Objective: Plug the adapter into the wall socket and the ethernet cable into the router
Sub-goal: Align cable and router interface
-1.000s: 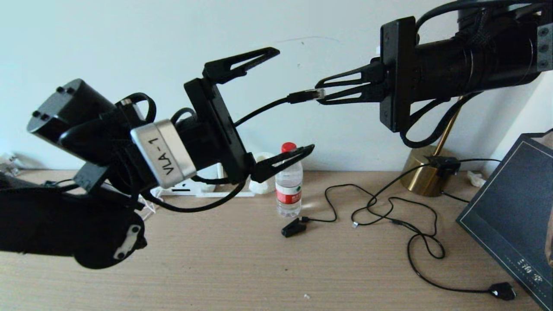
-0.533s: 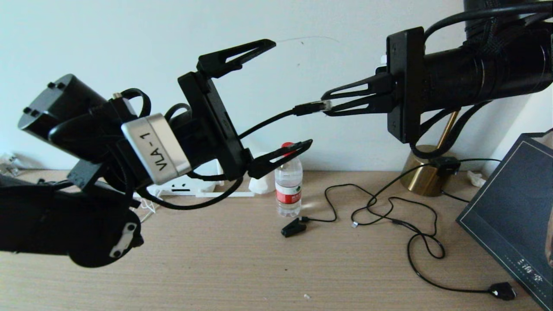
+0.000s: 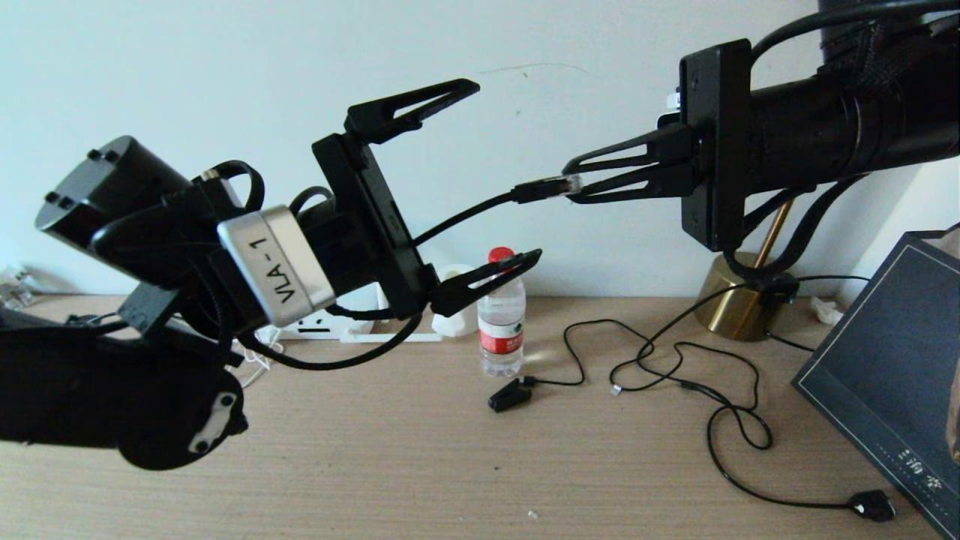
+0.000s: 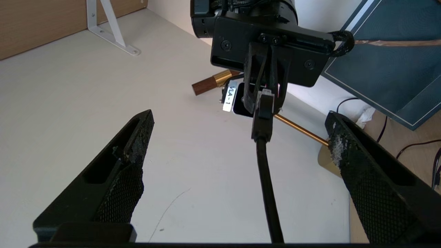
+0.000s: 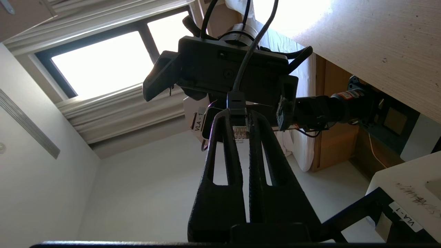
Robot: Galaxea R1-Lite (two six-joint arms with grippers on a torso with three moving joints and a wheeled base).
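Right gripper [image 3: 574, 182]: high on the right, pinching the clear plug tip of the ethernet cable [image 3: 480, 206].
Left gripper [image 3: 487, 176]: fingers spread wide around the cable, holding nothing.
Table [image 3: 420, 457]: below.

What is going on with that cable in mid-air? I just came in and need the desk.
The right claw is shut on the ethernet cable by its clear plug tip, held up in front of the wall. The left claw faces it wide open, the cable running between its fingers untouched. Neither router nor wall socket can be made out here.
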